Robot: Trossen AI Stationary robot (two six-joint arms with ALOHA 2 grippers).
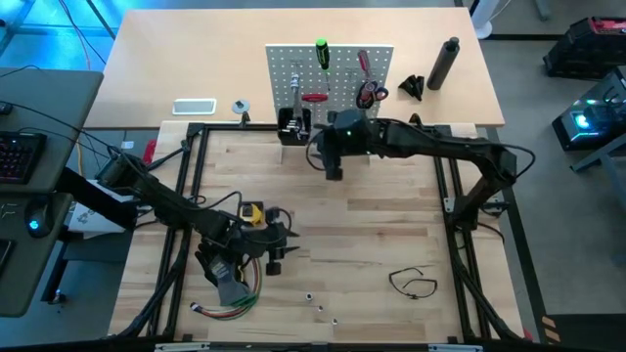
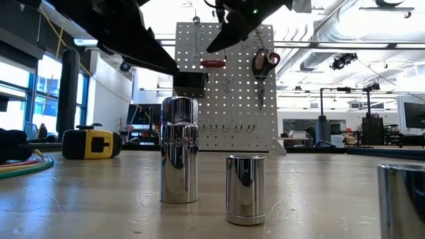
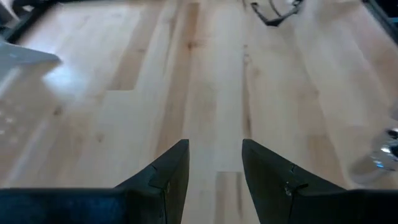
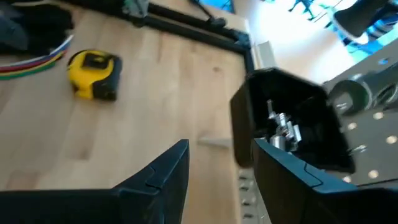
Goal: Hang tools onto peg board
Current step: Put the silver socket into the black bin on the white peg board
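Observation:
The peg board (image 1: 331, 73) stands upright at the far middle. On it hang a green-handled screwdriver (image 1: 321, 54), a red-handled tool (image 1: 315, 98) and red-handled scissors (image 1: 369, 94). A small black bin (image 4: 292, 124) on its front holds metal pieces. My right gripper (image 1: 331, 164) hovers open just in front of the bin and holds nothing. A yellow tape measure (image 1: 252, 212) lies on the table beside my left gripper (image 1: 284, 244), which is open and empty above bare wood (image 3: 214, 93). A thin black loop (image 1: 413, 284) lies toward the near right and tiny metal bits (image 1: 313, 298) at the near middle.
A bundle of coloured wires (image 1: 230, 308) lies at the near left, by the left arm. Chrome sockets (image 2: 179, 149) (image 2: 246, 189) stand close to the low camera. A black frame (image 1: 196, 132) borders the work area. A dark bottle (image 1: 445, 64) stands behind it at the far right.

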